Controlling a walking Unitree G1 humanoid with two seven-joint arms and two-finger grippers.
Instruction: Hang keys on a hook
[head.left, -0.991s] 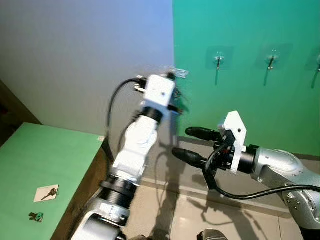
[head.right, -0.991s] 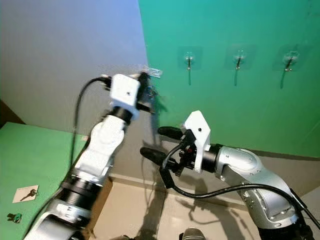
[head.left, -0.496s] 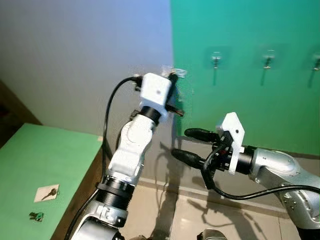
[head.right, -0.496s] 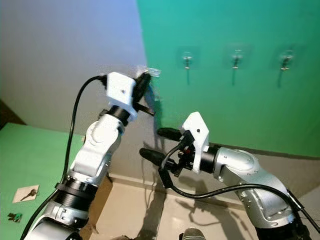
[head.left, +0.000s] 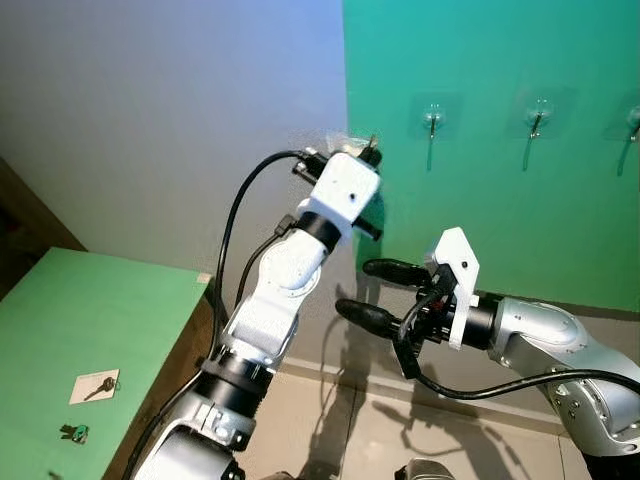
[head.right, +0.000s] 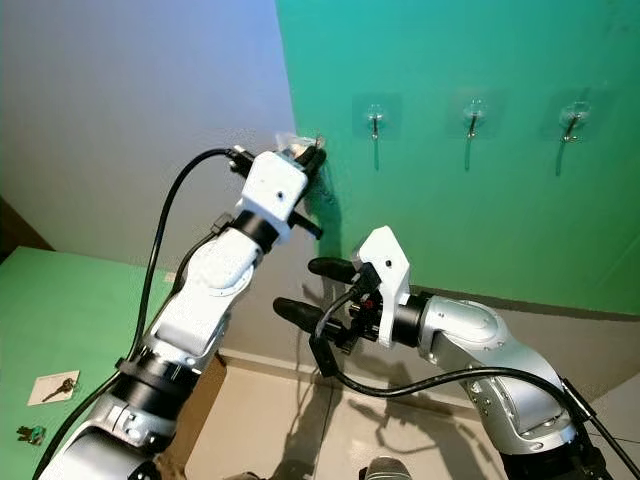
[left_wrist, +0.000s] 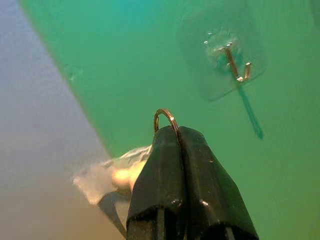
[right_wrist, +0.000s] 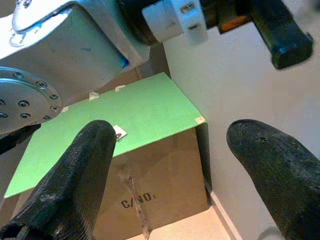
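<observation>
The left hand (left_wrist: 179, 131) is raised against the wall near the seam where the grey wall (head.left: 170, 120) meets the green wall (head.left: 480, 230). Its two black fingers (left_wrist: 160, 165) are pressed together and clamp a thin metal key ring (left_wrist: 165, 116), whose arc projects past the fingertips. A crumpled piece of clear plastic (left_wrist: 112, 175) hangs beside the fingers at the 8 o'clock side of the ring in the left wrist view; whether keys hang beneath it cannot be determined. The nearest hook (left_wrist: 236, 62), a metal hook on a clear adhesive pad, sits at 1 o'clock from the ring, apart from it; the ring is not on the hook. In the head views this same hook (head.left: 432, 118) is the first of a row, followed by two more hooks (head.left: 536, 116). The right hand (head.left: 375, 290) is held lower, at 6 o'clock from the left hand, fingers spread wide and gripping nothing. A green tabletop (head.left: 80, 330) lies at 8 o'clock, carrying a white card with a key (head.left: 94, 386) and a small green item (head.left: 71, 433).
</observation>
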